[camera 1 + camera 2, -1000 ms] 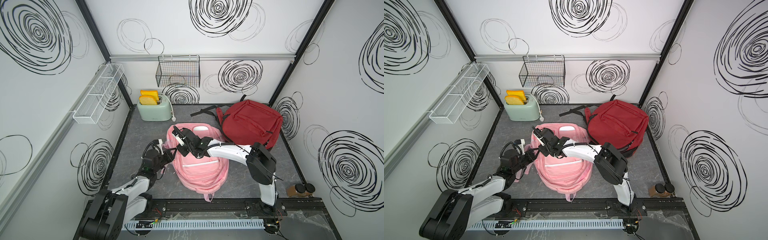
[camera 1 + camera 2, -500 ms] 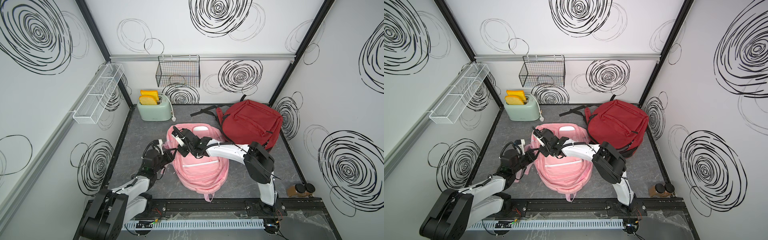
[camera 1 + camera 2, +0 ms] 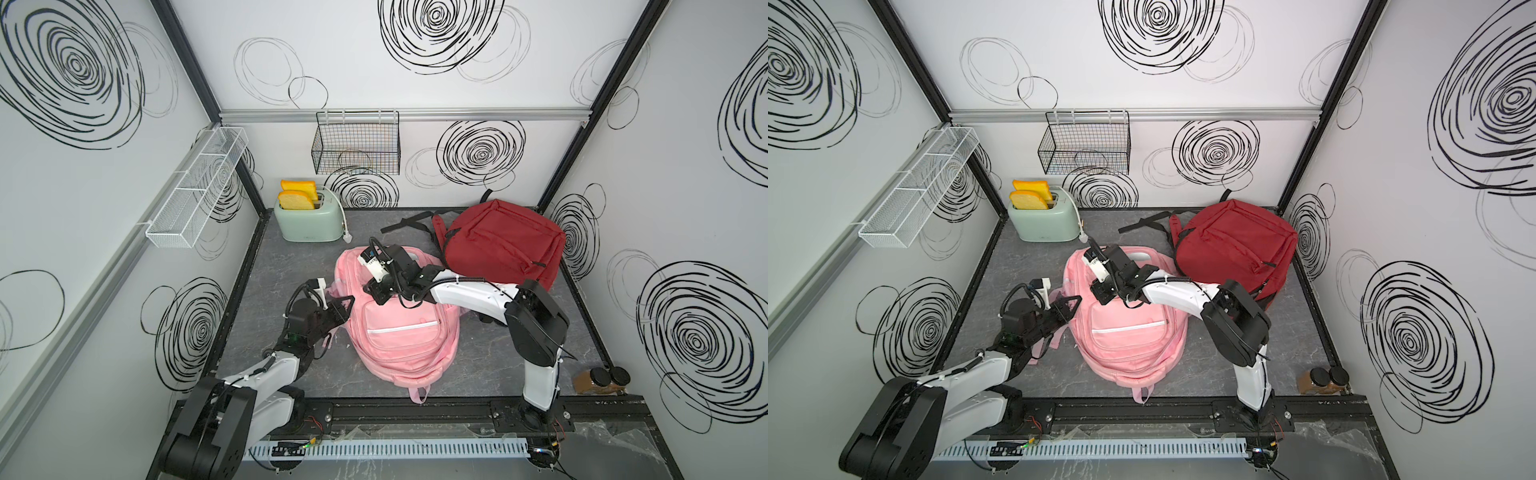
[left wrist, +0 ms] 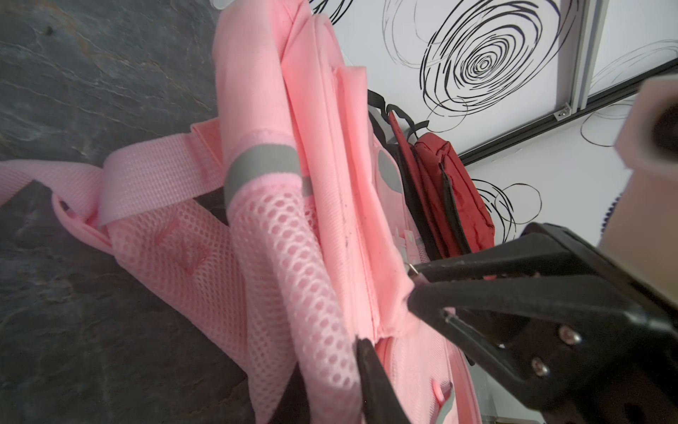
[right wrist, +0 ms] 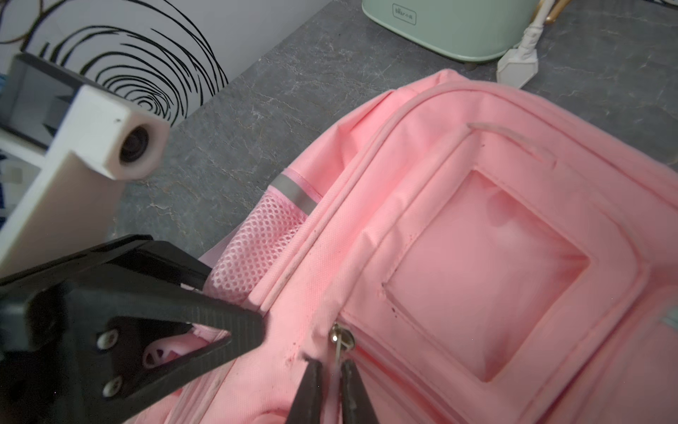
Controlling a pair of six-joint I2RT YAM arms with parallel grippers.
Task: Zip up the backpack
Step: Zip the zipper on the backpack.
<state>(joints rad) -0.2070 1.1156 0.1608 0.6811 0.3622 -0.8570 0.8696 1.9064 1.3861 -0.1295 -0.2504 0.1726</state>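
We see the pink backpack (image 3: 401, 332) lying on its back, front face up, near the toaster (image 3: 309, 222), with its handle end away from the toaster. A white zipper (image 3: 403, 328) runs closed across the front pocket. A metal zipper pull (image 5: 340, 339) sits by the upper pocket's corner, beside the mesh side pocket (image 5: 257, 253) with its grey band.

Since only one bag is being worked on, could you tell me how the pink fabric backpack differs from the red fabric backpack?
The pink fabric backpack lies mid-table; the red fabric backpack lies behind it, near the back corner. The left gripper pinches the pink one's edge and the right gripper is closing on its zipper pull; nothing grips the red one. The red one trails a black strap; the pink one's straps are pink. Both lie on the grey table.
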